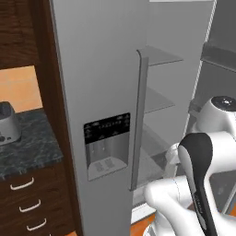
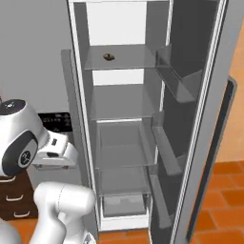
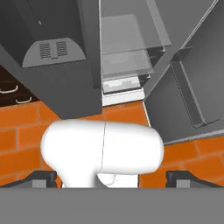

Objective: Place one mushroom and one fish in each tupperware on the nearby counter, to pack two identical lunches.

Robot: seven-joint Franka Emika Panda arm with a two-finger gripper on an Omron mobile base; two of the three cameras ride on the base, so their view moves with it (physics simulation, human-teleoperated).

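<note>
So the fridge (image 2: 143,119) stands with its right door swung wide, and one mushroom (image 2: 108,57) sits on the top glass shelf (image 2: 128,59), toward its left side about midway between front and back. The claw (image 3: 112,179) is spread wide with nothing in it, aimed down at the orange tile floor (image 3: 26,127). The toaster (image 1: 8,123) sits at the counter's (image 1: 32,147) left edge.

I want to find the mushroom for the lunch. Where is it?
In the right base view, one mushroom sits alone on the top glass shelf inside the open fridge, toward the shelf's left side, above the bare lower shelves.
</note>
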